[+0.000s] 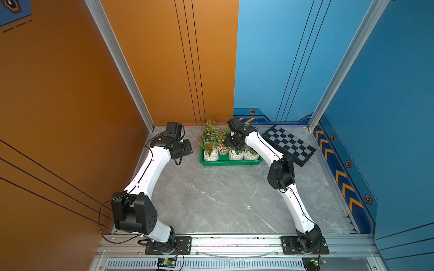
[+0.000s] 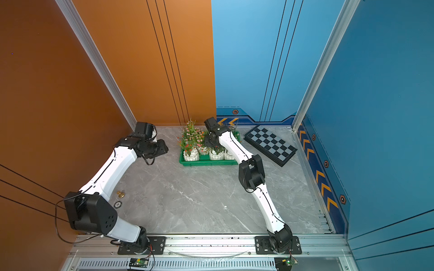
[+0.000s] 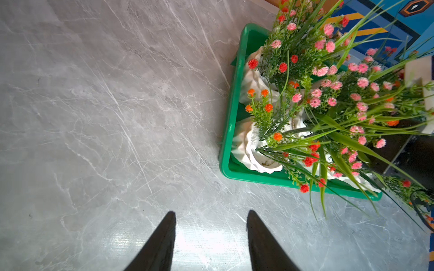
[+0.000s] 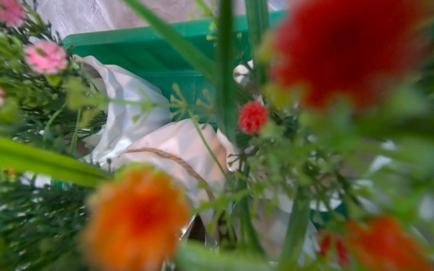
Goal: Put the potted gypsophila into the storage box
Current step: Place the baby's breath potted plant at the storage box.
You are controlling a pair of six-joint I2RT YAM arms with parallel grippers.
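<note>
The green storage box [image 1: 231, 162] [image 2: 206, 162] sits at the back middle of the table and holds several potted gypsophila [image 1: 210, 155] in white ribbed pots. My right arm reaches down into the box among the sprigs. In the right wrist view my right gripper [image 4: 211, 231] is buried in foliage, its dark tips close together on the wall of a white potted gypsophila [image 4: 183, 143] tied with twine. My left gripper [image 3: 211, 212] hangs open over bare table, beside the box's wall [image 3: 231, 110], with nothing between its fingers.
A black-and-grey chequered board [image 1: 290, 145] lies right of the box, near the right arm's elbow. Small brass weights [image 2: 121, 193] and a round disc [image 2: 117, 204] lie by the left arm. Orange and blue walls enclose the grey marble table [image 1: 223, 199].
</note>
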